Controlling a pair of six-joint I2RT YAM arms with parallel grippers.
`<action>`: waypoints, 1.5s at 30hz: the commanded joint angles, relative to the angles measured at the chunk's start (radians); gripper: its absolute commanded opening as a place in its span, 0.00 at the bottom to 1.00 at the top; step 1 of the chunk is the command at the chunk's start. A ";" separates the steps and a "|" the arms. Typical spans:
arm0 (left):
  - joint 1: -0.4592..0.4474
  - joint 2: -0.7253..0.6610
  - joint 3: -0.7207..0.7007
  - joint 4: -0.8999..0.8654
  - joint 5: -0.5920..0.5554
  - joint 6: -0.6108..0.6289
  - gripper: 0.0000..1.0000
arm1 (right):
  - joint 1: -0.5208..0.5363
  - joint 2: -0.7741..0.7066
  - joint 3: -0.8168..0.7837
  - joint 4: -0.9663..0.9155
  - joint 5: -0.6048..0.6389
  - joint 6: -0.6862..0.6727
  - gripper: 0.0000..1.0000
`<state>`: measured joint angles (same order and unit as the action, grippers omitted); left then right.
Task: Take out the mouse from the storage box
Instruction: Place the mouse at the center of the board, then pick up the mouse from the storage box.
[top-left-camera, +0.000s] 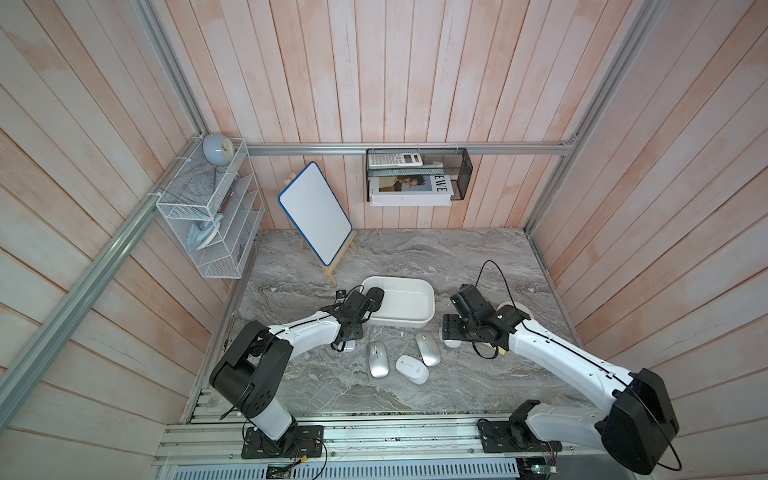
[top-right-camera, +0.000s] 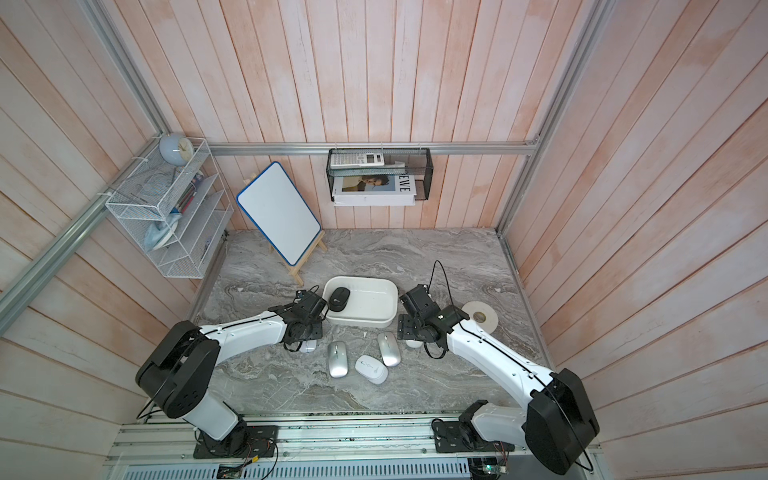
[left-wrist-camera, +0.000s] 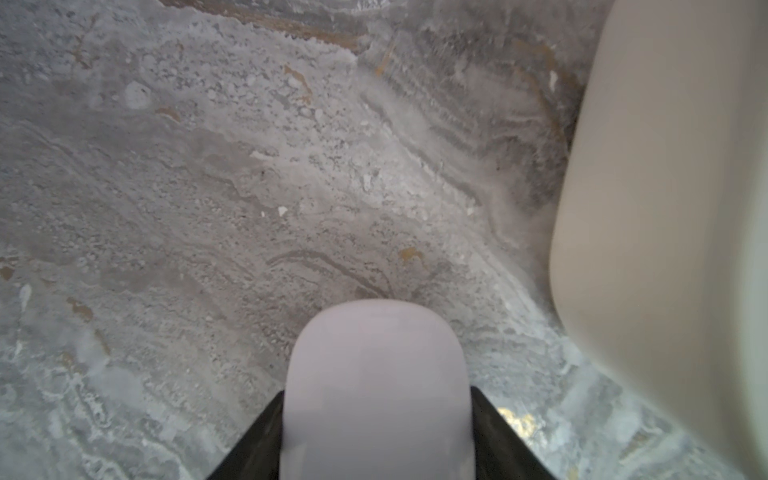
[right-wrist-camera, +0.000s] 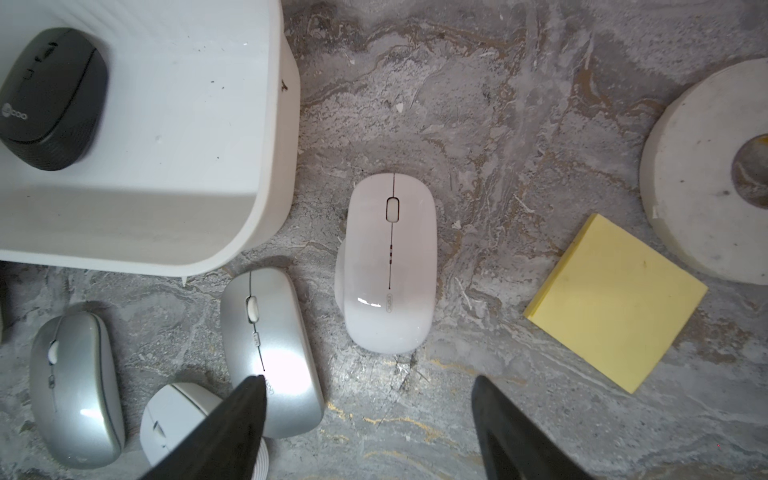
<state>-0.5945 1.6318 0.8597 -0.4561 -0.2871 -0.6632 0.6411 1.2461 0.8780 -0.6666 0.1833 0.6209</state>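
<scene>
One black mouse (top-left-camera: 375, 297), two silver mice (top-left-camera: 377, 358), (top-left-camera: 428, 348), three white mice (top-left-camera: 412, 368), (right-wrist-camera: 390, 262), (left-wrist-camera: 376, 386); one box (top-left-camera: 401, 323), one tape roll (top-right-camera: 490, 320), one notepad (right-wrist-camera: 615, 303), one whiteboard (top-left-camera: 315, 212), two arms (top-left-camera: 307, 330), (top-left-camera: 557, 353).

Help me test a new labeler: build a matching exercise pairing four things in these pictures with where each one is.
Things:
1. black mouse
2. pale mouse in the left wrist view
3. calculator
4. sticky pad

Places:
A. gripped by the left tool
B. in the black mesh basket
C. inside the storage box
D. on the table beside the white roll

Pairs: 1-C, 2-A, 3-B, 4-D
</scene>
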 joint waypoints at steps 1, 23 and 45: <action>0.004 -0.007 -0.016 0.018 0.000 -0.013 0.65 | 0.007 0.010 0.025 -0.024 0.026 -0.003 0.81; -0.093 -0.228 0.220 -0.153 -0.081 0.109 0.86 | 0.006 -0.079 -0.026 0.000 0.071 -0.024 0.81; -0.130 0.283 0.615 -0.225 0.030 0.170 0.90 | 0.004 -0.229 -0.192 0.120 0.108 -0.065 0.82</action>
<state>-0.7204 1.8874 1.4372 -0.6567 -0.2619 -0.5159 0.6411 1.0256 0.6975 -0.5755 0.2687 0.5713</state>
